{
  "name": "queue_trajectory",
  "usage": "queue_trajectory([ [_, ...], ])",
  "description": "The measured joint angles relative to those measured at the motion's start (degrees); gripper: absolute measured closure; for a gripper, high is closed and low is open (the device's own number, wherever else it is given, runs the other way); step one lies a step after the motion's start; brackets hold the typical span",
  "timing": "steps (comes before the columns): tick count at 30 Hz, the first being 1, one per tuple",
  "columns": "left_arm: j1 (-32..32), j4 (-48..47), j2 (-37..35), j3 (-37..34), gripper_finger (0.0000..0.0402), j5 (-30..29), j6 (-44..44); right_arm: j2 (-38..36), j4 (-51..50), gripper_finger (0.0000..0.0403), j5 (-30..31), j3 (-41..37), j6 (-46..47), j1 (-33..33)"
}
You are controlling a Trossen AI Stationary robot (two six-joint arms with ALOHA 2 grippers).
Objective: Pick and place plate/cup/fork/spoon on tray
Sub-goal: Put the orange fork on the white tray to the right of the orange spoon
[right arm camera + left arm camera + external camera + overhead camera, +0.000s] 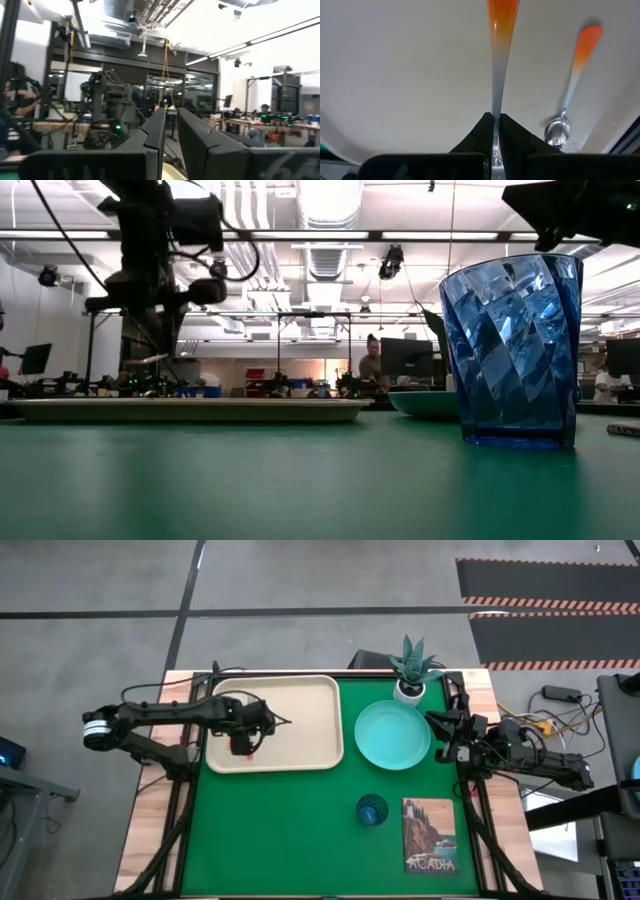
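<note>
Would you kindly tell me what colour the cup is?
The cup is translucent dark blue with a faceted swirl pattern, clearest in the low view.

Left arm: enters from the left bench edge, folded at the elbow, forearm reaching toward the bench centre.
Left wrist: pitched downward, camera looking down along the fingers.
Left tool (243, 743): raised, pointing down; fingers (481, 131) pressed together, pinching a thin metal shank whose orange-red end extends forward.
Right arm: lies along the right bench edge, stretched from the right side toward the bench centre.
Right wrist: level, facing out across the room.
Right tool (440, 723): raised, idle; fingers (195, 132) near parallel with a narrow gap, nothing between them.
</note>
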Motion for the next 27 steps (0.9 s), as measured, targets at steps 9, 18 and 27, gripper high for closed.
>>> queue_trajectory([
  [9,4.79,1.57,0.55,-2.57,0.0401,3.49,0.74,0.0,0.18,0.036,-1.61,0.0,1.8,0.0],
  [18,12.2,4.04,0.55,-4.73,0.0402,4.86,7.27,0.0,0.79,0.036,-1.61,0.0,1.82,0.0],
  [27,15.55,6.45,0.55,-4.97,0.0402,8.68,8.6,0.0,1.25,0.036,-1.54,0.0,1.73,0.0],
])
